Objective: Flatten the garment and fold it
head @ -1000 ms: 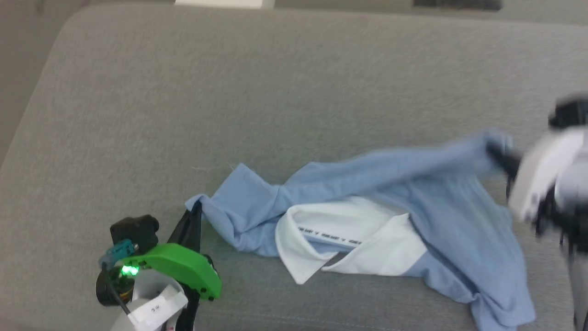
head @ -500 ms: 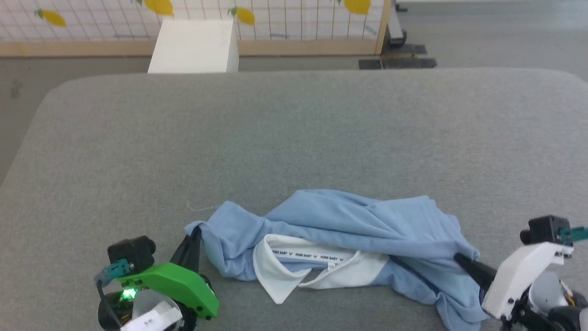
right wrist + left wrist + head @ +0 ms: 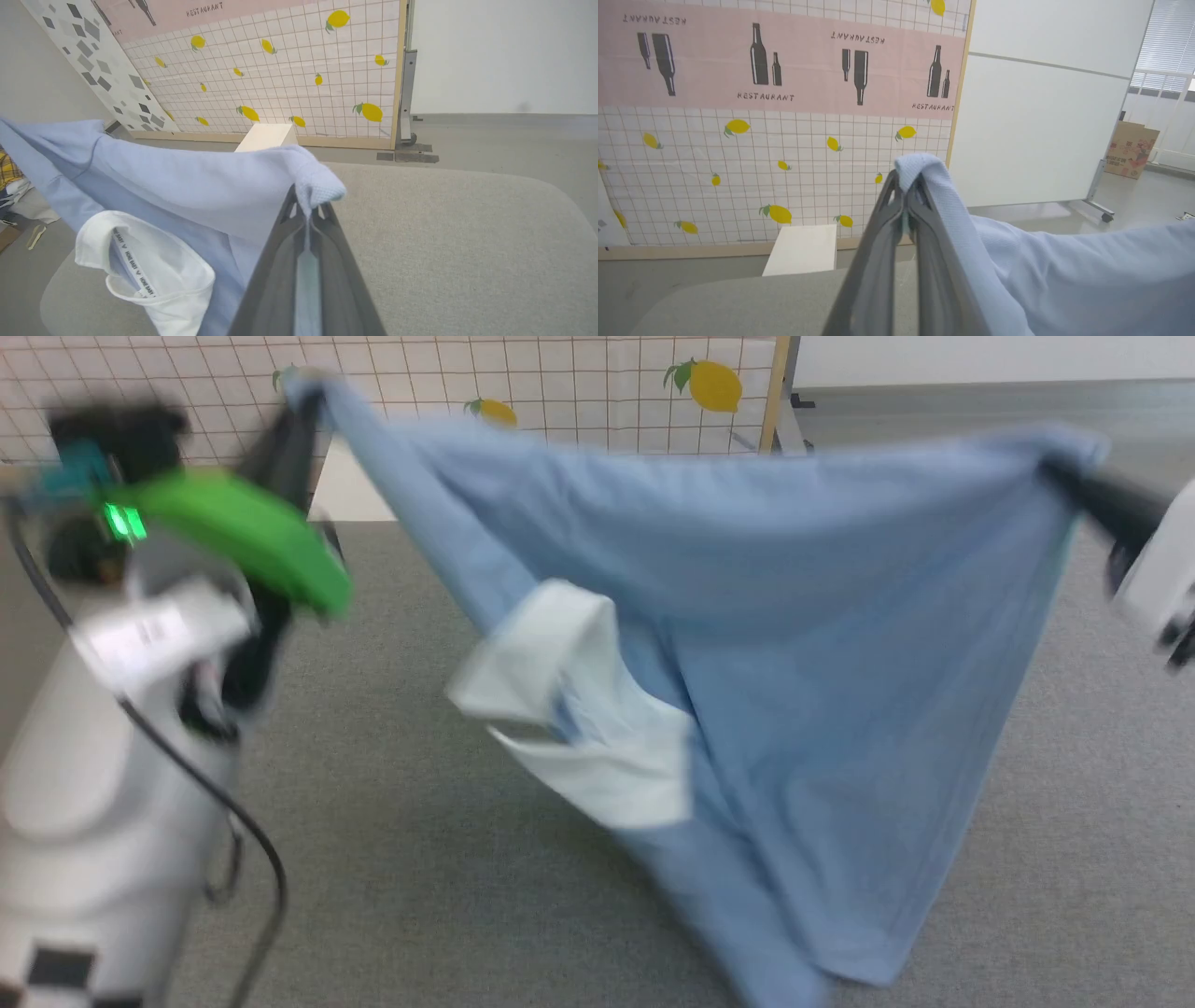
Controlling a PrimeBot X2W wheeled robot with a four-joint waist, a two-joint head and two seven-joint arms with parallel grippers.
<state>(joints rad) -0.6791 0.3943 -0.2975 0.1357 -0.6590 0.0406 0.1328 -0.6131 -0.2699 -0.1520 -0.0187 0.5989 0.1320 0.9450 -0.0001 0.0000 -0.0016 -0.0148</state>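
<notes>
at ten o'clock in the head view, left gripper (image 3: 301, 411) stands raised, its fingers pressed together on one corner of the garment (image 3: 794, 644). the left wrist view confirms it: blue cloth is nipped between the tips and folded over them. at two o'clock, right gripper (image 3: 1060, 476) is likewise clamped on the opposite corner; in the right wrist view a knob of fabric bunches just above its tips. both grippers are blurred in the head view.

between the two grips the garment hangs spread as a sheet. its upper edge runs from ten to two o'clock and its body tapers downward, leaving the frame at six o'clock. whether the lowest fabric touches the grey cushion (image 3: 420, 821) cannot be told. white collar (image 3: 569, 737) sags left of centre, toward nine o'clock, and printed tape shows inside it in the right wrist view.

beyond the cushion, at twelve o'clock, a gridded screen (image 3: 579, 378) printed with lemons stands on the floor, with a white box (image 3: 801, 249) at its foot. in the left wrist view a white partition (image 3: 1041, 116) adjoins the screen toward two o'clock. a cardboard carton (image 3: 1129, 148) sits at three o'clock.
</notes>
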